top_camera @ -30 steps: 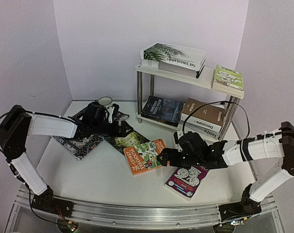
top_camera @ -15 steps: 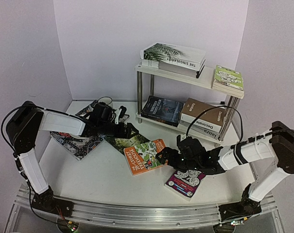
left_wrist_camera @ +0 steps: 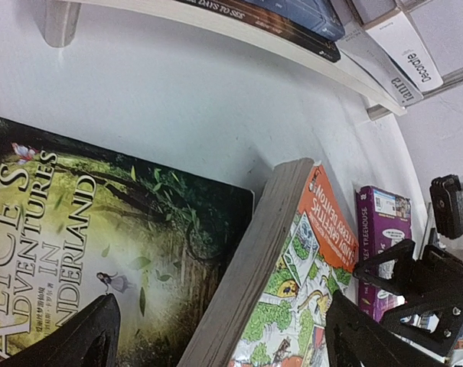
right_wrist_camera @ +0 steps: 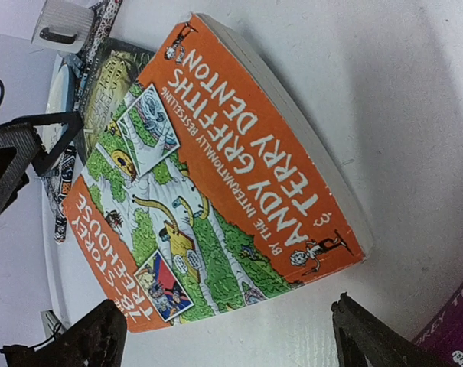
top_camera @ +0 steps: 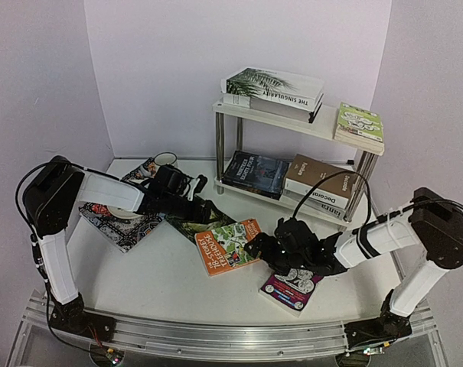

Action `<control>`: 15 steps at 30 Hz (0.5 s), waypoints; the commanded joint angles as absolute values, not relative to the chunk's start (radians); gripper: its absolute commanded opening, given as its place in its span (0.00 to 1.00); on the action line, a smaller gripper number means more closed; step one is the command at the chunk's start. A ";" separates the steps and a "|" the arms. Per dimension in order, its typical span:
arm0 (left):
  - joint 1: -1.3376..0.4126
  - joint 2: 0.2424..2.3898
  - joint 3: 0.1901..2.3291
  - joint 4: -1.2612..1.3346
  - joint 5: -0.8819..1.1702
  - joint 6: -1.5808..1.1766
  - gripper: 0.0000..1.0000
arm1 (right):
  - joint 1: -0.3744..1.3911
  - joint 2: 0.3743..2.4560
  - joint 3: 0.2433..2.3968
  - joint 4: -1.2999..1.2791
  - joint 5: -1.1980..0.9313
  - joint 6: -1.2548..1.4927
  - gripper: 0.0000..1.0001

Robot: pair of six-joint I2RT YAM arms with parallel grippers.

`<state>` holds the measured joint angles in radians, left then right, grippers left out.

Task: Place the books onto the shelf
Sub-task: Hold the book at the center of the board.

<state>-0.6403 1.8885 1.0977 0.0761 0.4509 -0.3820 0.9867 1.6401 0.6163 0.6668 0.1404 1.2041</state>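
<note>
Reaching low from the left in the top view, the left arm stretches across the patterned placemat (top_camera: 124,225). The left gripper (top_camera: 206,211) is over the dark green Alice book (top_camera: 194,226), jaws apart. The right arm bends in from the right, with the right gripper (top_camera: 255,246) at the right edge of the orange Treehouse book (top_camera: 227,246); jaws apart, nothing held. The orange book lies on the table, overlapping the Alice book. The magenta book (top_camera: 294,284) lies flat near the front (the right arm partly covers it). The shelf (top_camera: 220,149) stands at the back right. The palm-leaf book (top_camera: 273,86) and lime green book (top_camera: 360,125) are on its top tier, the dark book (top_camera: 255,172) and brown book (top_camera: 323,180) on the lower one. A white mug (top_camera: 165,160) sits behind the left arm.

Left wrist view: fingers (left_wrist_camera: 86,336) spread wide, and the orange book's page edge leans on the Alice cover between them. The right gripper shows black at the right.

Right wrist view: fingers (right_wrist_camera: 93,344) spread wide, with the orange cover filling the space ahead. Contact cannot be told.
</note>
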 commanded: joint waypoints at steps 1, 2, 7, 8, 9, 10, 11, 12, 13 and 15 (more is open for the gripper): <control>-0.637 1.896 1.133 0.044 0.535 -0.359 0.93 | 0.983 1.687 0.668 0.682 0.111 1.244 0.90; -0.638 1.897 1.129 0.040 0.547 -0.360 0.92 | 0.983 1.702 0.676 0.700 0.099 1.245 0.89; -0.638 1.889 1.112 -0.021 0.542 -0.362 0.90 | 0.974 1.767 0.730 0.755 0.049 1.223 0.83; -0.638 1.885 1.110 -0.037 0.540 -0.362 0.89 | 0.971 1.774 0.743 0.756 0.043 1.218 0.82; -0.638 1.879 1.106 -0.051 0.535 -0.363 0.88 | 0.968 1.782 0.755 0.757 0.036 1.214 0.80; -0.638 1.871 1.100 -0.066 0.518 -0.365 0.87 | 0.965 1.790 0.765 0.761 0.028 1.208 0.78; -0.638 1.862 1.094 -0.083 0.493 -0.369 0.87 | 0.963 1.798 0.775 0.768 0.021 1.201 0.77; -0.638 1.854 1.088 -0.098 0.472 -0.372 0.86 | 0.963 1.807 0.784 0.771 0.013 1.196 0.76; -0.638 1.847 1.080 -0.111 0.456 -0.377 0.86 | 0.960 1.815 0.792 0.775 0.009 1.196 0.76; -0.638 1.837 1.064 -0.132 0.445 -0.386 0.86 | 0.959 1.835 0.805 0.792 -0.015 1.196 0.76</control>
<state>-0.6403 1.8864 1.0911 -0.0579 0.4941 -0.3746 0.9658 1.7998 0.7455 0.7338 0.0344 1.2174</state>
